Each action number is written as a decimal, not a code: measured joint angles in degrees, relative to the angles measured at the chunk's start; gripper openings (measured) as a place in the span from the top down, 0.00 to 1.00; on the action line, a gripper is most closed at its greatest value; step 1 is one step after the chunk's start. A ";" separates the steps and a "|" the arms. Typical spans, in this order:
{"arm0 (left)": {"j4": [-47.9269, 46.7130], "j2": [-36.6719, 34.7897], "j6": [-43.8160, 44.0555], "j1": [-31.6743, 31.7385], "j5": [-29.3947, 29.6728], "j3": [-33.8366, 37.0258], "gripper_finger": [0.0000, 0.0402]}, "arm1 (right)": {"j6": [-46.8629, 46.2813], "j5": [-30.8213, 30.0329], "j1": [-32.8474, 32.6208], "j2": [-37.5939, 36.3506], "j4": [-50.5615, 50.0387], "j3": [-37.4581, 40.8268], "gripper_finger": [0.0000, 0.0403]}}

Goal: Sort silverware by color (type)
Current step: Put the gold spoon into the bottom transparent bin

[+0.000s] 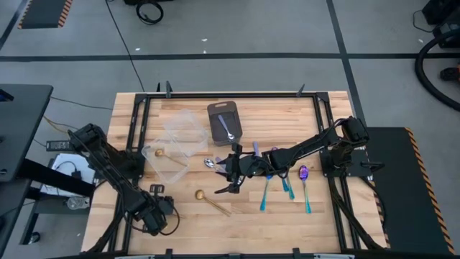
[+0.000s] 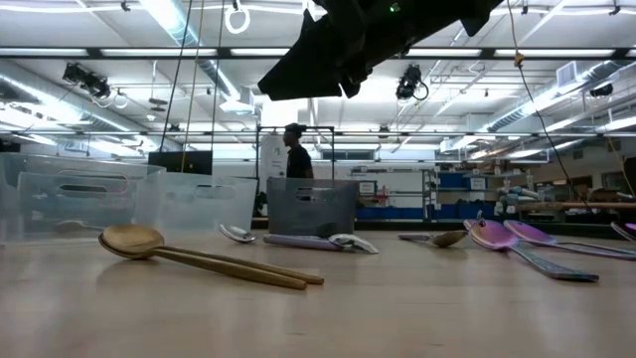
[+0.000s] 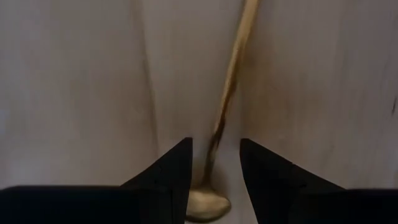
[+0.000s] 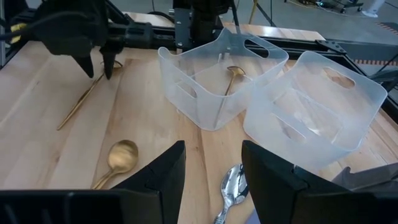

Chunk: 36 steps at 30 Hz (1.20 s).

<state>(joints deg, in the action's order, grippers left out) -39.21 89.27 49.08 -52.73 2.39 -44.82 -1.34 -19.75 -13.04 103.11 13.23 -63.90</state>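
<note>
Near the front left of the surface (image 1: 287, 216), the left claw (image 3: 214, 149) sits low with its fingers apart, straddling the neck of a gold spoon (image 3: 231, 81) that lies flat on the wood; it has not closed on it. Over the middle of the surface the right claw (image 1: 221, 178) hovers, partly open and empty. Just in front of it lie a second gold spoon (image 1: 201, 195) and a silver spoon (image 4: 231, 186). A third gold spoon (image 4: 233, 73) rests inside the nearer clear tub (image 4: 214, 115), with the other clear tub (image 4: 323, 118) touching it. Another silver spoon (image 1: 228, 130) lies in the dark grey tray (image 1: 215, 111) at the back. Four teal-handled spoons (image 1: 305, 193) with purple bowls lie on the wood under the right arm.
</note>
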 joint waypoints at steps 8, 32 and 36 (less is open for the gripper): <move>2.02 -0.24 -0.54 0.02 -0.43 1.86 0.66 | 0.01 0.00 0.00 0.00 0.00 0.00 0.59; -5.26 0.24 -4.96 0.86 5.04 -1.58 0.96 | -0.01 0.00 0.04 0.00 0.00 0.00 0.59; -7.05 -0.15 -4.40 0.77 5.76 -2.23 0.96 | -0.01 0.12 0.04 0.00 0.19 0.00 0.59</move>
<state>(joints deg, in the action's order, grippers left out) -46.27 89.13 44.68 -51.96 8.15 -47.05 -1.34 -19.62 -12.99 103.11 13.42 -63.90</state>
